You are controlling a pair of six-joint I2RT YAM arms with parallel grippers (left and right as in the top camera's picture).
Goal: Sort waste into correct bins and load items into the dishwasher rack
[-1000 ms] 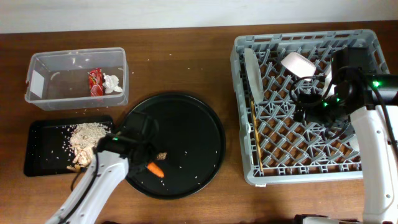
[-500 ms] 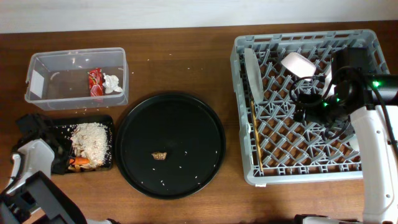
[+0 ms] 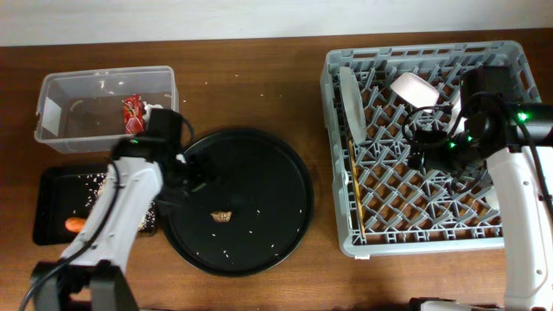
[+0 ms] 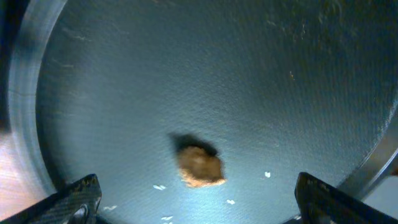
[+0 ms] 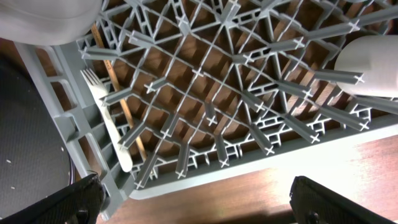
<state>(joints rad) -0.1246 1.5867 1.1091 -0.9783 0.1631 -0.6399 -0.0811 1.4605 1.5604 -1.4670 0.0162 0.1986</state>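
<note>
**Low in the left wrist view: one scrap left to lift off the round tray**

Just above the lower edge of the left wrist view lies the small brown morsel (image 4: 200, 166). It sits on the round black tray (image 3: 285, 164) with a few loose rice grains beside it. My left gripper (image 4: 198, 196) hangs over it with its jaws spread wide and nothing between them, so the morsel falls roughly midway between the two fingertips.

From overhead, the morsel is a little left of the round tray's middle. At the lower left of the frame, the shallow black tray (image 3: 52, 203) holds the orange carrot (image 3: 75, 224) and the rice-and-nut scraps (image 3: 97, 183). Above it, the clear tub (image 3: 60, 95) holds the red wrapper (image 3: 131, 111).

I judge the waste sorting to be almost finished, with this morsel the last piece to bin, probably in the black tray with the other food.

The next move calls for a straight descent until my fingertips nearly touch the tray. Then I should close gently, because the piece is small and looks crumbly.

At the right of the overhead frame, my right gripper (image 5: 193, 199) is open and empty over the dishwasher rack (image 3: 510, 60). The rack carries the plate (image 3: 348, 97), the white bowl (image 3: 413, 88), the fork (image 5: 102, 102) and the chopsticks (image 5: 124, 112). The brown worktop (image 3: 259, 78) lies underneath everything.
</note>
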